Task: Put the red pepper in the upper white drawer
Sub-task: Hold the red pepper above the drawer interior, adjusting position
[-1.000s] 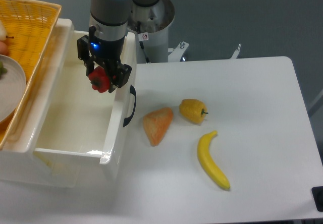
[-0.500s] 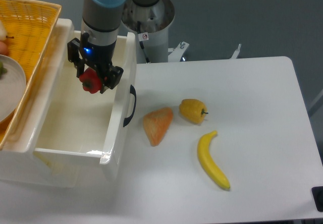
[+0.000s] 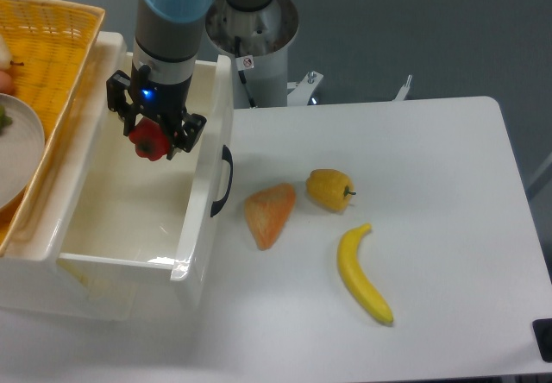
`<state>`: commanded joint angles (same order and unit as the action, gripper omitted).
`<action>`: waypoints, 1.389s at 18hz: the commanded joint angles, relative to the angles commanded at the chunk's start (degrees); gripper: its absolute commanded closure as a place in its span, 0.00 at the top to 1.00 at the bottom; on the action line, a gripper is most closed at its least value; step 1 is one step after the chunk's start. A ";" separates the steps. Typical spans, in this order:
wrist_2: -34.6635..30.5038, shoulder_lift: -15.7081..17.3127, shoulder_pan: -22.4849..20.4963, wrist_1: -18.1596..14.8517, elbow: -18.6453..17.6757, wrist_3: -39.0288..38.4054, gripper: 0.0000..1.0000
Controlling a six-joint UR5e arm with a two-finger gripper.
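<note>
Fixed camera, single view.

One red pepper (image 3: 150,141): held above the interior of the upper white drawer (image 3: 197,228), toward its rear half, clear of the drawer floor. It appeared roundish, so no long axis could be read; the stem could not be made out, and which way the pepper pointed could not be told.

One gripper (image 3: 153,136): hung from the arm over the drawer, its two dark fingers (image 3: 186,133) pinching the red pepper from either side. A blue light showed on the gripper body.

One upper white drawer: pulled open, with one curved black handle (image 3: 223,181) on its front panel, facing the table (image 3: 448,193).

One yellow wicker basket (image 3: 53,47): to the left of the drawer, touching or overlapping its far rim, with one white plate (image 3: 21,146) partly in view inside it.

One orange wedge-shaped piece (image 3: 269,214): on the table just beside the handle.

One yellow pepper (image 3: 329,189): near the wedge, stem turned to the right.

One banana (image 3: 362,274): lying near the yellow pepper, toward the table's front edge, apart from both other pieces.
</note>
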<state>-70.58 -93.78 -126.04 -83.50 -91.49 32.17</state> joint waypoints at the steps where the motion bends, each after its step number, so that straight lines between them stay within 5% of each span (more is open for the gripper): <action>1: 0.17 0.00 0.00 0.00 -0.27 -0.35 0.54; 25: 0.70 -1.93 1.05 0.00 -0.71 -0.62 0.57</action>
<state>-69.87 -95.71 -124.98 -83.50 -92.20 31.55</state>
